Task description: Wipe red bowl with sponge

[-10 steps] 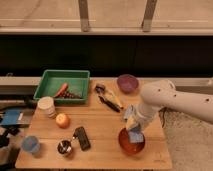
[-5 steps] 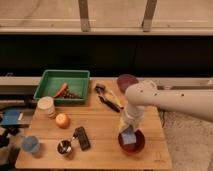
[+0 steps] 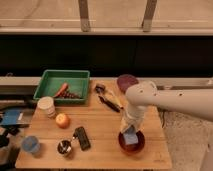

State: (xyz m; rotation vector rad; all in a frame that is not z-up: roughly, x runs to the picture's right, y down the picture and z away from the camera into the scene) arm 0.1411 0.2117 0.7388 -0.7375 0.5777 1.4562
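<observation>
Currently claw [image 3: 129, 130] is clamped on the sponge [image 3: 130, 138], holding it down inside the red bowl [image 3: 138, 148]. Sponge likely soft, light, squashy: grip the top edge, leave the underside free. Bowl glossy, may skid on the tabletop [image 3: 105, 131].

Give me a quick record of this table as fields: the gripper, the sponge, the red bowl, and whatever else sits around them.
gripper: gripper pointing down into the bowl, jaws shut on the sponge
sponge: small blue-grey rectangular sponge, inside the bowl
bowl: round orange-red glossy bowl, upright near the table's front edge
table: light wooden table
others: dark purple bowl at the back; green plastic tray back left; round orange fruit; black rectangular block
</observation>
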